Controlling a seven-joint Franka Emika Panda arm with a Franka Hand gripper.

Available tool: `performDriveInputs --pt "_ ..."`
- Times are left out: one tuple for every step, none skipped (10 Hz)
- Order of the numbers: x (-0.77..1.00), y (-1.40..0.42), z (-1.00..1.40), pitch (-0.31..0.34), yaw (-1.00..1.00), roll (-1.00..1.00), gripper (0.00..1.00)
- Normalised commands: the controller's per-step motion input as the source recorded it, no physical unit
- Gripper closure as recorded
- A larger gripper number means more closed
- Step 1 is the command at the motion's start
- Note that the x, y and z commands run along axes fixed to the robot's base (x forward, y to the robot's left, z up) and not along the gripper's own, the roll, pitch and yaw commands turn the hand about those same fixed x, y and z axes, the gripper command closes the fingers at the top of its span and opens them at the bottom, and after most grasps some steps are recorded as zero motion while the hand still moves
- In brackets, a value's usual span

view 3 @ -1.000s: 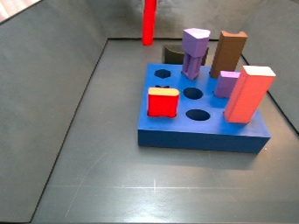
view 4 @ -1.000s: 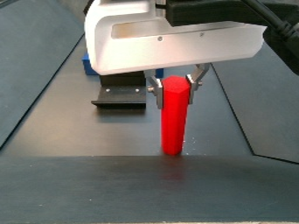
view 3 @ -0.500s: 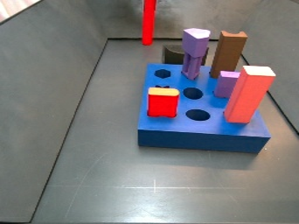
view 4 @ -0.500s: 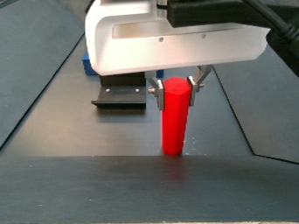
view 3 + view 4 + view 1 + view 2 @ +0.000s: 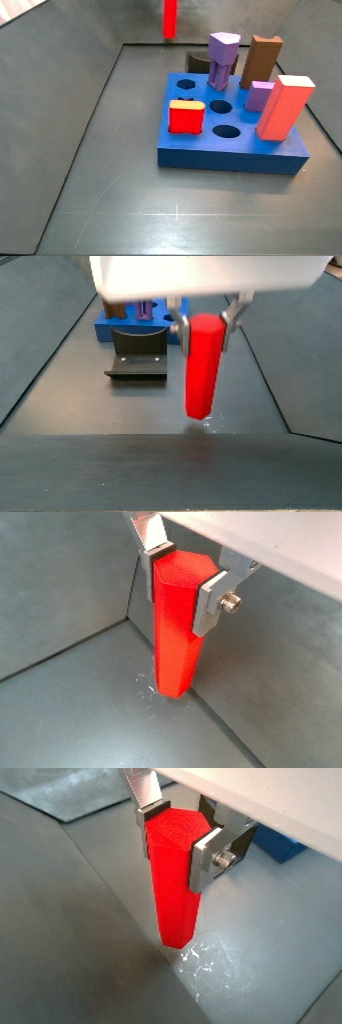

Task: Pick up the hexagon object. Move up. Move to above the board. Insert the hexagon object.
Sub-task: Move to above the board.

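Observation:
The hexagon object [image 5: 202,366] is a tall bright red prism rod. My gripper [image 5: 203,324] is shut on its upper end and holds it upright, its lower end a little above the floor. Both wrist views show the silver fingers clamping the rod's top [image 5: 178,622] [image 5: 171,878], with the gripper [image 5: 185,574] [image 5: 181,836] around it. In a side view the rod [image 5: 170,18] hangs at the far back, well behind the board [image 5: 234,152]. The board is a thick blue block with dark round holes; it also shows in a side view [image 5: 114,328].
On the board stand a short red block with a yellow top [image 5: 187,117], a salmon block with a white top [image 5: 286,108], a purple peg [image 5: 223,60], a brown peg [image 5: 263,60] and a violet peg [image 5: 261,96]. The dark fixture [image 5: 138,362] stands behind the board.
My gripper has risen with the rod. The rod's lower end stood on the floor before and now hangs just above it.

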Motion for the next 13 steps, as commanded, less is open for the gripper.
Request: performDriveInputs --pt "0.03 -0.50 1.00 0.009 0.12 -0.16 1.00" --pt "0.04 -0.52 1.00 0.014 0.12 -0.15 1.00" --pt "0.02 -0.41 0.98 0.008 0.11 -0.12 1.00" --pt "0.00 -0.24 0.84 -0.001 0.08 -0.10 1.00" --pt "0.00 -0.13 0.63 0.008 0.05 -0.08 1.00" --pt "0.01 -0.08 0.47 0.025 0.04 -0.08 1.00" --pt "0.02 -0.05 0.32 0.042 0.03 -0.07 1.00" --pt "0.02 -0.03 0.18 0.065 0.03 -0.07 1.00" --pt "-0.04 -1.00 0.18 0.169 -0.78 0.07 1.00" --pt "-0.05 -1.00 0.18 0.148 -0.73 0.08 1.00" --pt "-0.06 -1.00 0.18 0.058 -0.45 0.08 1.00" --pt "-0.06 -1.00 0.18 0.030 -0.33 0.04 1.00" --pt "-0.05 -1.00 0.18 0.032 -0.15 0.03 1.00"
